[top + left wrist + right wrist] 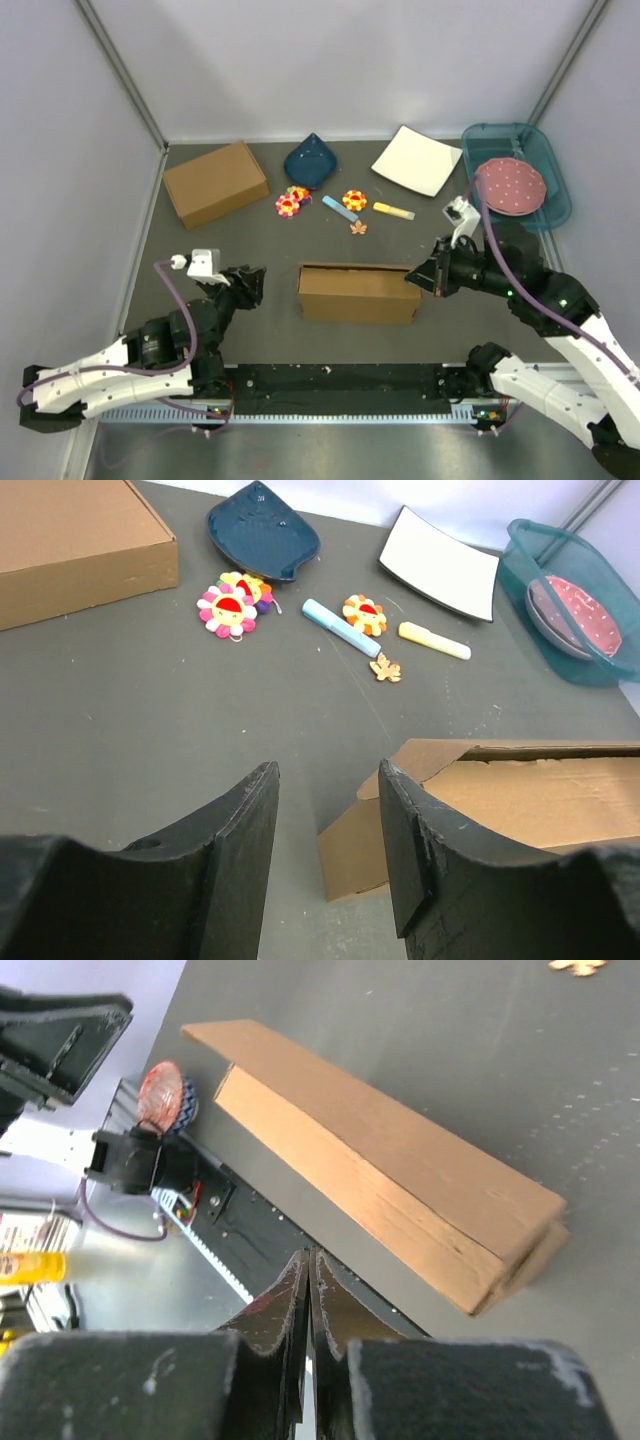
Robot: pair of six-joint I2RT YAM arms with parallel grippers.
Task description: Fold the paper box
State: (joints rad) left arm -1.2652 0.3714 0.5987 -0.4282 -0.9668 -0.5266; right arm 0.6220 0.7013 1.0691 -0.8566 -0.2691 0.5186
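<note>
The paper box (358, 292) lies in the middle of the table as a shallow brown cardboard box, its long side facing the arms. In the left wrist view the paper box (520, 800) has a loose flap sticking up at its left end. My left gripper (248, 283) sits left of it, open, with bare table and the box's left end showing between the fingers (328, 775). My right gripper (420, 278) is at the box's right end, shut and empty. In the right wrist view its closed tips (308, 1256) hang just short of the box (400, 1160).
A deeper brown box (215, 183) stands at the back left. Behind the paper box are a dark blue dish (309, 160), a white square plate (416, 160), flower toys (292, 202), a blue marker (339, 208) and a yellow marker (393, 210). A teal basket (545, 150) holds a pink plate (510, 185).
</note>
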